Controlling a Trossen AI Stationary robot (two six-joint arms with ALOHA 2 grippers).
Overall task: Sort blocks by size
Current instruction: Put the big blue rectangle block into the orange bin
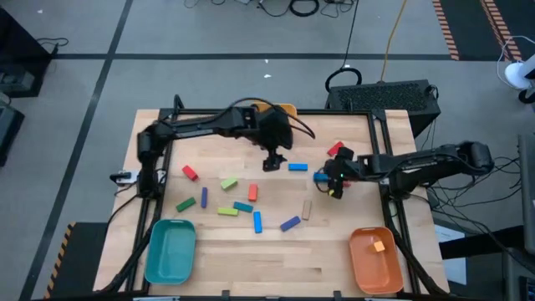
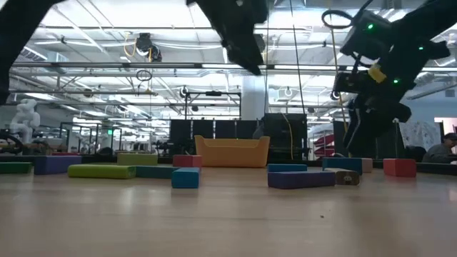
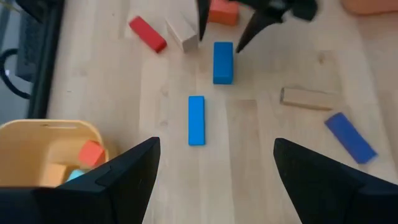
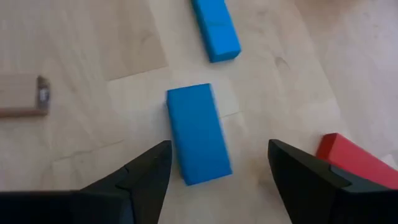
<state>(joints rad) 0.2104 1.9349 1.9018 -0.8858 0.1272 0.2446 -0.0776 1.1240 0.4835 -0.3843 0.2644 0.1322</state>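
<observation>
Painted wooden blocks lie scattered flat on the table point(image 1: 251, 251). My right gripper point(image 4: 217, 152) is open and points down over a short blue brick point(image 4: 198, 132), one finger on each long side; I see no touch. The brick also shows in the high view point(image 1: 322, 176). A longer blue bar point(image 4: 214, 28) lies just beyond it. My left gripper point(image 1: 273, 163) is open and empty above the table's far middle, over that blue bar point(image 3: 196, 119). In the left wrist view my right gripper point(image 3: 224, 31) stands over the blue brick point(image 3: 222, 62).
A teal tray point(image 1: 170, 249) sits near left. An orange tray point(image 1: 374, 257) near right holds an orange block. A yellow tray point(image 3: 37, 134) at the far edge holds a few blocks. Red point(image 4: 351, 163) and tan point(image 4: 22, 94) blocks lie beside the brick.
</observation>
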